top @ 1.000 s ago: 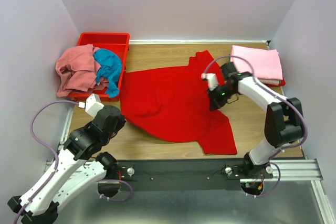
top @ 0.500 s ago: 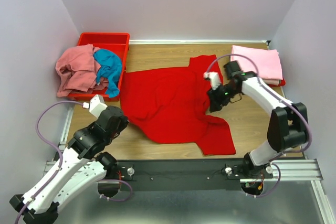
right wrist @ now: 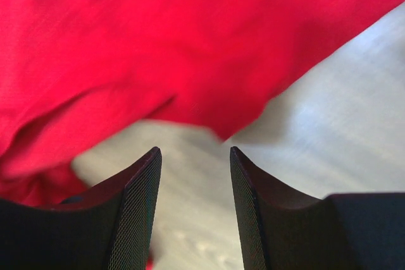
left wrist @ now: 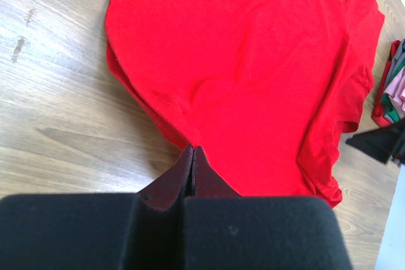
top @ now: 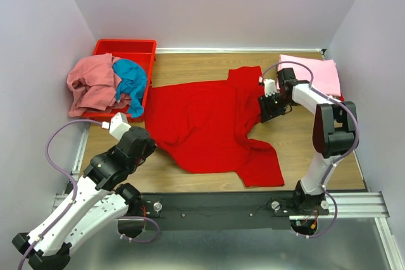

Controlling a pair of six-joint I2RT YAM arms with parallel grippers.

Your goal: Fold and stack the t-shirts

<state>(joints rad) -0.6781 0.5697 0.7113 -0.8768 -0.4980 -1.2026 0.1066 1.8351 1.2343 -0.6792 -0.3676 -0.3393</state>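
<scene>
A bright red t-shirt (top: 209, 124) lies spread, partly wrinkled, on the wooden table (top: 190, 64). My left gripper (top: 148, 143) is at its near left hem. In the left wrist view its jaws (left wrist: 193, 148) are shut, with the hem's edge (left wrist: 190, 132) pinched at the tips. My right gripper (top: 269, 110) hovers at the shirt's right side. Its fingers (right wrist: 195, 150) are open with only bare wood between them, just off the red cloth (right wrist: 158, 42). A folded light pink t-shirt (top: 313, 77) tops a stack at the back right.
A red plastic bin (top: 126, 49) stands at the back left. A salmon pink shirt (top: 92, 83) and a teal one (top: 131, 83) hang over its front rim. Side walls close in the table. A metal rail (top: 215, 210) runs along the near edge.
My right gripper opened, let go of the red shirt and moved back and right toward the pink stack. The shirt's right part still lies in folds. My left arm stayed almost still.
</scene>
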